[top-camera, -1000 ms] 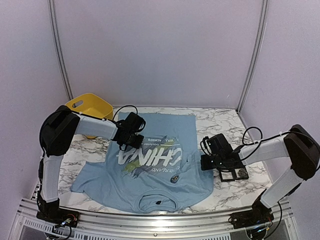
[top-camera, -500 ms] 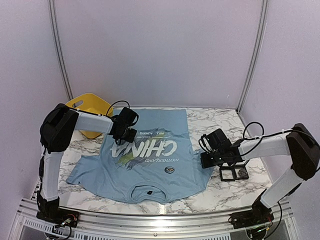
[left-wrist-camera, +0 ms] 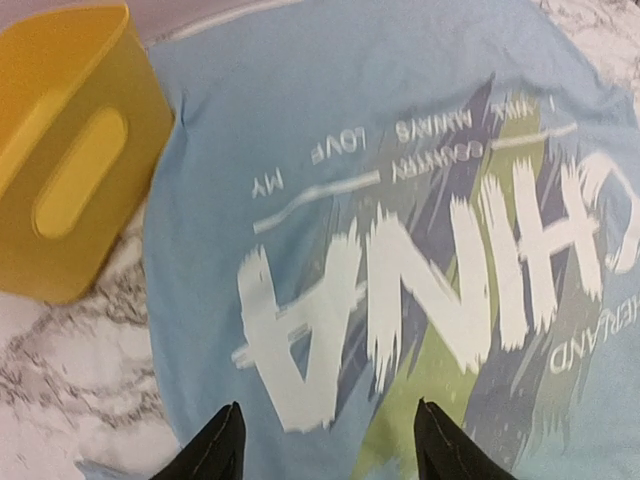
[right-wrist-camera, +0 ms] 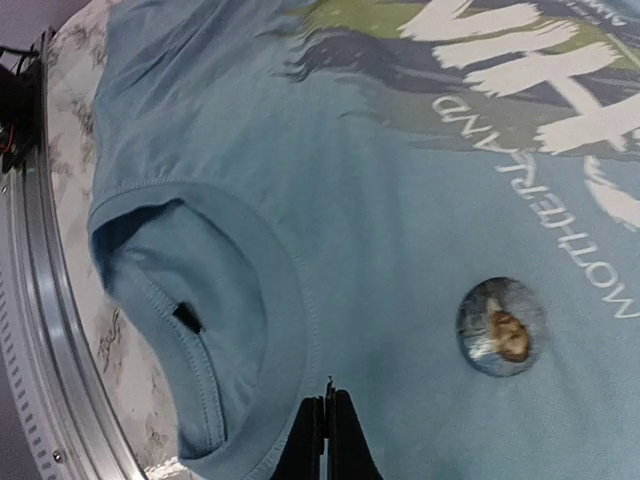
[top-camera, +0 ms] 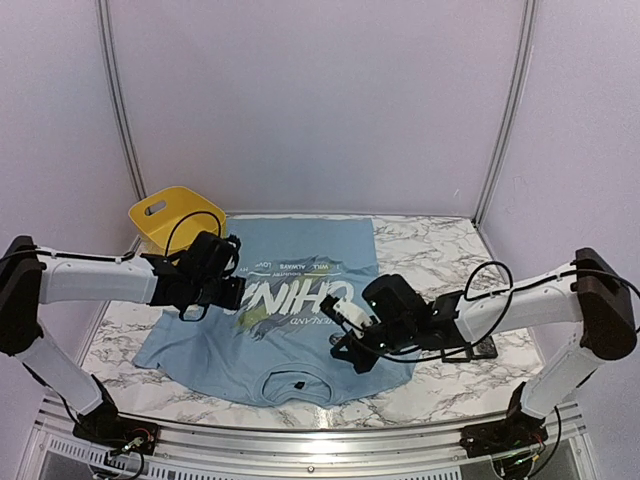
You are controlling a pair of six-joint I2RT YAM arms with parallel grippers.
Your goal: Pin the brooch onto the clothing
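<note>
T-shirt (top-camera: 310, 240): lt blue, white "CHINA" print, spread flat on table (top-camera: 450, 240), collar at near edge | brooch (right-wrist-camera: 502, 327): small, round, on chest btw print & collar

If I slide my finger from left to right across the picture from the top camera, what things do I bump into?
yellow bin → left gripper → right gripper → small black stand. The blue T-shirt stretches under both grippers, so it has no single place in the line.
</note>
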